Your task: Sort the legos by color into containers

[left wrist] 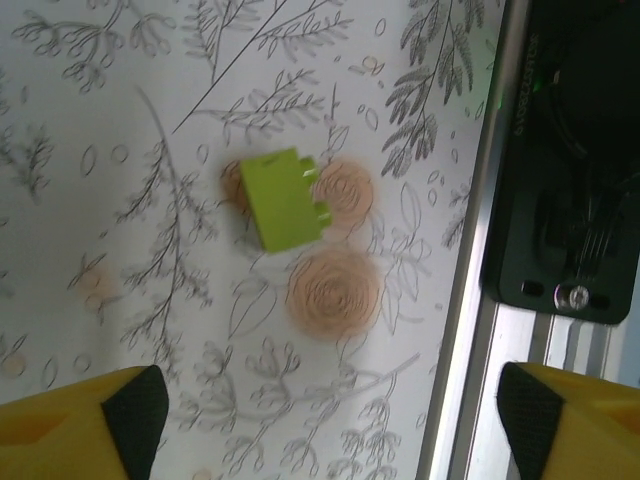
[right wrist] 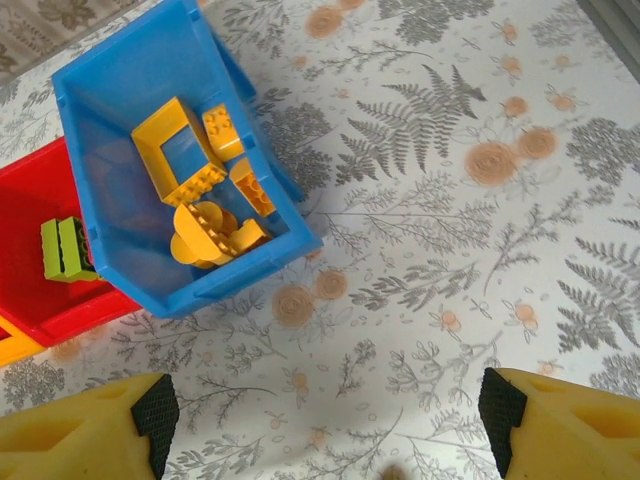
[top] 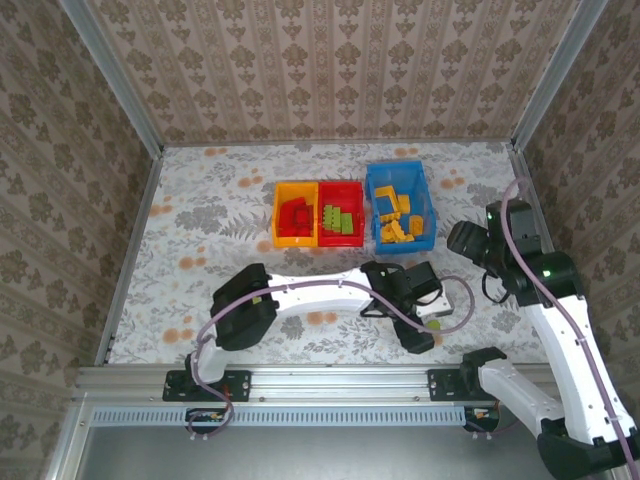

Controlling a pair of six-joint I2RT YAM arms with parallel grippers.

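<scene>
On the flower-printed cloth (left wrist: 120, 300), one smooth, studded lime green brick (left wrist: 285, 198) is being overlooked, untouched, by the left gripper (left wrist: 330, 410), its fingers spread wide. Three glossy rectangular containers are being shown side by side: yellow-orange bin (top: 278, 215), red bin (right wrist: 20, 200), blue bin (right wrist: 100, 180). The right gripper (right wrist: 325, 410) is being held spread-fingered nearby.

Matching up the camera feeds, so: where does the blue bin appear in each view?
Top external: blue bin sits at the far centre-right, rightmost in the row.
Right wrist: blue bin at the upper left, holding yellow bricks.
Shared landmark: red bin with lime bricks, next to it.
</scene>
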